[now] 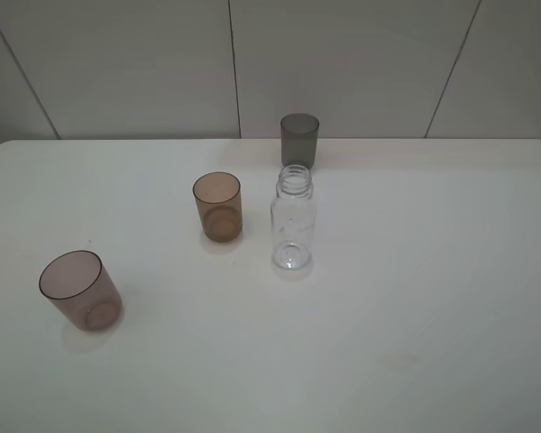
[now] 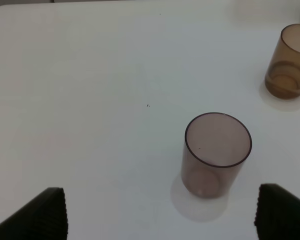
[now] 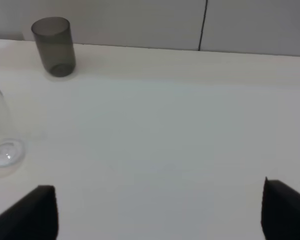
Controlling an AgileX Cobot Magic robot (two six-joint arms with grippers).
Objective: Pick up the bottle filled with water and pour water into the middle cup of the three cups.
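The clear bottle point(image 1: 293, 218) stands upright and uncapped on the white table point(image 1: 415, 298), just right of the amber-brown middle cup point(image 1: 218, 207). The dark grey cup point(image 1: 299, 139) stands behind the bottle near the far edge. The pinkish-mauve cup point(image 1: 79, 290) stands at the front left. No gripper shows in the exterior high view. In the left wrist view the left gripper point(image 2: 160, 212) is open, with the pinkish-mauve cup point(image 2: 215, 154) just ahead of it and the amber cup point(image 2: 289, 61) farther off. In the right wrist view the right gripper point(image 3: 157, 212) is open and empty; the bottle point(image 3: 1, 140) sits at the frame edge and the grey cup point(image 3: 53, 46) beyond.
A pale panelled wall point(image 1: 343, 63) rises right behind the table's far edge. The table's rounded far corners show at left and right.
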